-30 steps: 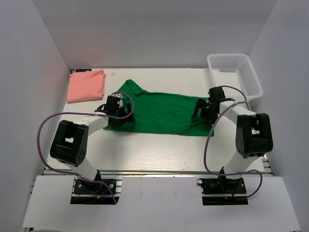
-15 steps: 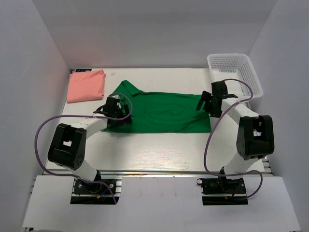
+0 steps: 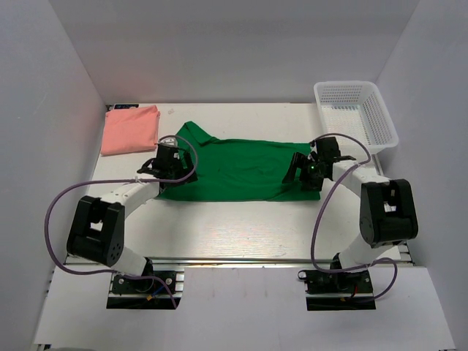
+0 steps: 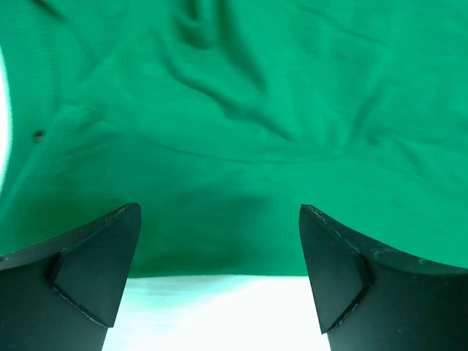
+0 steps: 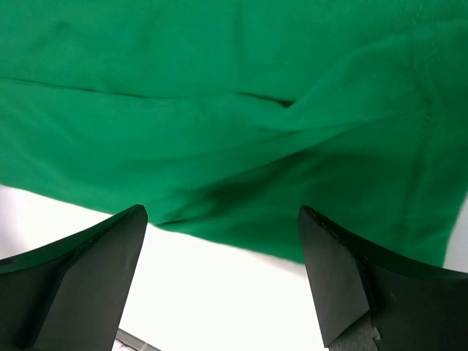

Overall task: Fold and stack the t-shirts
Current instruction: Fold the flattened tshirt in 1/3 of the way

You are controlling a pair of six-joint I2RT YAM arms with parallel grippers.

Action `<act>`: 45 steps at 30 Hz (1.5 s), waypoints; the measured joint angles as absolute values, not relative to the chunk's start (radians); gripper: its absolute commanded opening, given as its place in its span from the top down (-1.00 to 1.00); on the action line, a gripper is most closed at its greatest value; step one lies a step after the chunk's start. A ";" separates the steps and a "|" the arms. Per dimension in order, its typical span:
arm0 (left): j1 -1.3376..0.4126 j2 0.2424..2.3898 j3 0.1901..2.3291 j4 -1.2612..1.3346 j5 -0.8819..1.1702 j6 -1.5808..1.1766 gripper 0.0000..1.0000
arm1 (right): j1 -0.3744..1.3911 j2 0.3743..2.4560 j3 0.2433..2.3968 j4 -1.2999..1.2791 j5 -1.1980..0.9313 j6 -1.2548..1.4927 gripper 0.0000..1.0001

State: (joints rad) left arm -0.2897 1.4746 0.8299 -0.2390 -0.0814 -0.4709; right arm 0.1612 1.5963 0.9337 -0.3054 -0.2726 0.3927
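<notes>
Green t-shirt (image 3: 238,170) lies flat mid-way on the bench (image 3: 234,227), long axis from 9 to 3 o'clock, with the left claw (image 4: 219,212) at its 9 o'clock end and the right claw (image 5: 221,210) at 3, both spread empty over its 6 o'clock edge.

I see a white mesh basket (image 3: 355,85) sitting at the far right corner of the pale surface (image 3: 234,227), lengthwise along the right edge.

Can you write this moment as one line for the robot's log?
step: fold green t-shirt | left fingers: open, over near edge | right fingers: open, over near edge | pink t-shirt: folded, far left
</notes>
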 measured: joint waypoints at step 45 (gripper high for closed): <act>-0.239 1.531 0.976 -0.443 -0.052 -0.308 -0.51 | 0.118 1.077 0.707 -0.376 -0.361 0.305 -0.81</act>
